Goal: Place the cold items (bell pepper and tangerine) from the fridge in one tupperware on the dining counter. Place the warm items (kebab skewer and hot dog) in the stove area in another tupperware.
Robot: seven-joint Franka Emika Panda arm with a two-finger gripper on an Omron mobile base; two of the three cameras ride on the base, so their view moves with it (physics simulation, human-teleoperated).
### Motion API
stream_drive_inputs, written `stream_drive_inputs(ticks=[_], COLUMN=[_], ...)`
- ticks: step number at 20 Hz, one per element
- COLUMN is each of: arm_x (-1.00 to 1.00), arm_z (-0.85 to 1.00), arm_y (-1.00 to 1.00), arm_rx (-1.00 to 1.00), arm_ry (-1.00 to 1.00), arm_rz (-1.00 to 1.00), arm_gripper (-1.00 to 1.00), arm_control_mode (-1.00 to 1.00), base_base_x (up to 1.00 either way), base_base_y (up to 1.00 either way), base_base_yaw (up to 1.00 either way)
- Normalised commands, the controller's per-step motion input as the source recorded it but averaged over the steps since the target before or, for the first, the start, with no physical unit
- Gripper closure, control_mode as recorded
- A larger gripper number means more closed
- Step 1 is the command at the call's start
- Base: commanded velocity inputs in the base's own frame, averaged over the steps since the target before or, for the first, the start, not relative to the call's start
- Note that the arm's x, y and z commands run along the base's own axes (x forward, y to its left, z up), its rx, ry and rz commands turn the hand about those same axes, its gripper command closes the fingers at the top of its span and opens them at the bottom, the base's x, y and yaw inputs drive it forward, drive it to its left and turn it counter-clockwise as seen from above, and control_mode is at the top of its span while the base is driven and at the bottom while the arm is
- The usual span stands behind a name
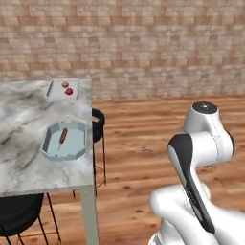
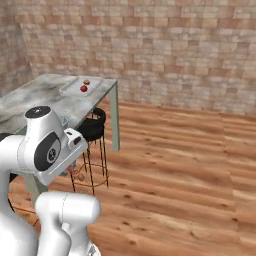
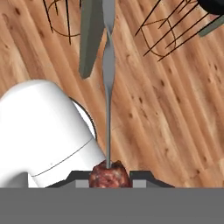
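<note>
My pincer [image 3: 109,179] was clenched on kebab skewer [image 3: 108,87]; meat chunk sat between tips, metal shaft ran straight out ahead. Beyond shaft: wood floor, worktop leg [image 3: 90,37], stool wires.

Step, as I judged: carrying skewer to worktop [image 1: 28,119]. Hot dog [image 1: 62,135] lay in near tupperware [image 1: 64,141]; far tupperware [image 1: 61,90] held pepper [image 1: 69,91] and tangerine [image 1: 64,84].

Next move, my guess: raise pincer above worktop edge, bring skewer over near tupperware, lay it beside hot dog, release.

You see rough browned meat on the kebab skewer [image 3: 109,174] and its smooth twisted metal rod, just beyond the pincer, over glossy wood floor [image 3: 175,109].
</note>
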Motion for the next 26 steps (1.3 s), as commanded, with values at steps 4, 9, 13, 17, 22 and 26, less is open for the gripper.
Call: stream_drive_inputs(ticks=[4, 9, 13, 17, 22, 26], arm_x=[0.0, 0.0, 0.0, 0.0, 0.0, 0.0], arm_z=[0.0, 0.0, 0.0, 0.0, 0.0, 0.0], arm_y=[0.0, 0.0, 0.0, 0.0, 0.0, 0.0], arm_rx=[0.0, 0.0, 0.0, 0.0, 0.0, 0.0], arm_ry=[0.0, 0.0, 0.0, 0.0, 0.0, 0.0], arm_rz=[0.0, 0.0, 0.0, 0.0, 0.0, 0.0], arm_gripper=[1.0, 1.0, 1.0, 1.0, 1.0, 1.0], arm_control_mode=[1.0, 1.0, 1.0, 1.0, 1.0, 1.0], base_base_x=[0.4, 0.63, 0.65, 0.59, 0.52, 0.51], base_base_y=[-0.95, -0.64, -0.51, -0.52, -0.63, -0.5], base_base_yaw=[0.38, 0.56, 0.64, 0.69, 0.63, 0.65])
